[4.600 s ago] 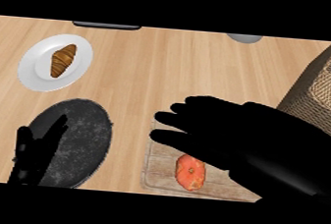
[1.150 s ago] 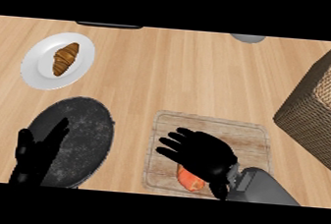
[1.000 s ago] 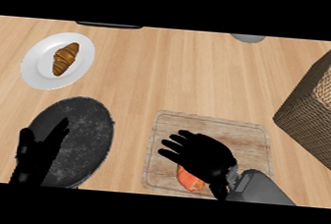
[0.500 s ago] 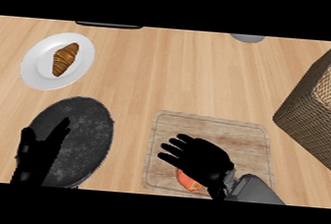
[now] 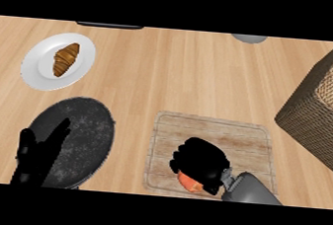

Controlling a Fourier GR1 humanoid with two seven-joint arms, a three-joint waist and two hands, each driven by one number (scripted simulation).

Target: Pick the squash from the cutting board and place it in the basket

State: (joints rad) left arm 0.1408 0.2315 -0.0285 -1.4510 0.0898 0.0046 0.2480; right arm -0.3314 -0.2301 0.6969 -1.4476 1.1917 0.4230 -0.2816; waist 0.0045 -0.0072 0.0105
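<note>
- The right robot hand (image 5: 201, 161) curls round the orange squash (image 5: 190, 182) on the cutting board (image 5: 215, 132).
- The left robot hand (image 5: 38, 155) rests open, left of the cutting board.
- The basket (image 5: 323, 107) stands right of the cutting board.

Right robot hand (image 5: 201, 159) curls round the squash (image 5: 191, 182) on the cutting board (image 5: 219, 131), the basket (image 5: 323, 112) well apart at right

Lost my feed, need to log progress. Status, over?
Right hand curled on squash; left hand open, resting lower left. Squash on board, near edge. Nothing between board and basket.
</note>
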